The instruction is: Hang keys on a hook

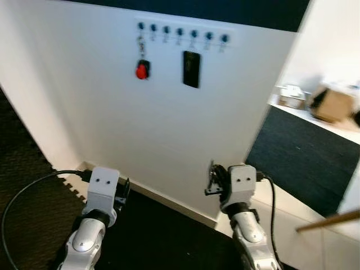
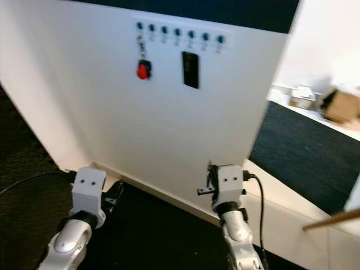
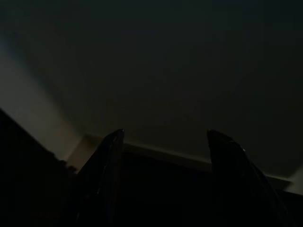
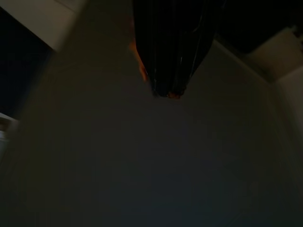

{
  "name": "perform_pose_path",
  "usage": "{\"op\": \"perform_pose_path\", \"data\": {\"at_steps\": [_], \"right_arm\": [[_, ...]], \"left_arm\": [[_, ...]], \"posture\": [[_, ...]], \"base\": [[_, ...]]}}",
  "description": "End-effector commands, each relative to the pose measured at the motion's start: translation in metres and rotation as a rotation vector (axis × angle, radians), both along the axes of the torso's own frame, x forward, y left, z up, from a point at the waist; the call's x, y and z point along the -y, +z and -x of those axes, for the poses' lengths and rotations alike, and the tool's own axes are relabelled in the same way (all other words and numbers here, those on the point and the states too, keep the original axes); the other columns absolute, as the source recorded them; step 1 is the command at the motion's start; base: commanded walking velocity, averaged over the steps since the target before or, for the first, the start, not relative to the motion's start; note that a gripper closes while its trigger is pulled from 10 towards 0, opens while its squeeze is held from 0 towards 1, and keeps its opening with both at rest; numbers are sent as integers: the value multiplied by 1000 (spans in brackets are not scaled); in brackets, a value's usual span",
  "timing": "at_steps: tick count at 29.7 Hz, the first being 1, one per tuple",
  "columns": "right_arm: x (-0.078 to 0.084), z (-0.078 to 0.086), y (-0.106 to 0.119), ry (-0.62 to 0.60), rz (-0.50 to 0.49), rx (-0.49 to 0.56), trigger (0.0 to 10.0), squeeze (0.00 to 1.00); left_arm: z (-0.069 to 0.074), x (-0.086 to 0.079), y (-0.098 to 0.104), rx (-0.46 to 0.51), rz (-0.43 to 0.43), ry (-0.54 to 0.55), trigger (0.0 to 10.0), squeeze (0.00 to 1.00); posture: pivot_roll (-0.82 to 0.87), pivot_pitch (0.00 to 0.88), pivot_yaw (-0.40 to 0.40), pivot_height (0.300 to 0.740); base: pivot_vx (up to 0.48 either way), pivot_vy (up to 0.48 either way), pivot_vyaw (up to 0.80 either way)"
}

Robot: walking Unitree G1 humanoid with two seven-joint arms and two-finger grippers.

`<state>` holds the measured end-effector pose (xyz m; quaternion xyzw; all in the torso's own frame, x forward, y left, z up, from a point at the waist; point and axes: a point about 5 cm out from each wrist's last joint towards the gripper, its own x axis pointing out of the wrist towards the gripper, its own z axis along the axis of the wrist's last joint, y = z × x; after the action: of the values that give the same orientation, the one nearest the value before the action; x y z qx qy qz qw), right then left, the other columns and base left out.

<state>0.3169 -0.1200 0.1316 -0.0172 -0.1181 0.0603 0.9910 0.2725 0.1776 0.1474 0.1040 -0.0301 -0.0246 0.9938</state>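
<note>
A red-tagged set of keys [image 1: 142, 66] hangs straight down, long axis vertical, from the leftmost hook [image 1: 140, 26] at eleven o'clock. The left gripper [image 3: 163, 142] fingers are spread; the right gripper [image 4: 166, 87] fingers are pressed together.

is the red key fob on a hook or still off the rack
On a hook. The red key fob hangs by its chain from the leftmost peg of the hook rack on the white wall, apart from both grippers, which are up in the air.
</note>
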Motion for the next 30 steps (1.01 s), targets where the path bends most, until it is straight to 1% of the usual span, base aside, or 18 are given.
{"op": "perform_pose_path", "data": {"at_steps": [1,12,23,26,29,30], "right_arm": [[-4,0,2,17,3,16,10000,0],[-4,-1,1,20,12,18,10000,0],[-3,0,0,21,16,20,10000,0],[-5,1,-1,49,49,28,10000,0],[-11,8,-6,110,84,20,10000,0],[-11,8,-6,110,84,20,10000,0]], "left_arm": [[2,-4,-5,-18,-17,14,10000,0],[2,-5,-6,-16,-16,17,10000,0],[5,-10,-7,-19,-24,27,10000,0],[6,-10,-7,-20,-21,33,10000,0],[7,-11,-7,-25,-19,38,10000,0],[7,-11,-7,-25,-19,38,10000,0]], "posture": [[142,162,-26,740],[140,156,-28,740],[141,158,-29,740],[140,160,-29,740],[139,162,-29,740],[139,162,-29,740]], "base": [[480,0,0],[474,0,0],[400,0,0],[364,0,0],[0,0,0],[0,0,0]]}}
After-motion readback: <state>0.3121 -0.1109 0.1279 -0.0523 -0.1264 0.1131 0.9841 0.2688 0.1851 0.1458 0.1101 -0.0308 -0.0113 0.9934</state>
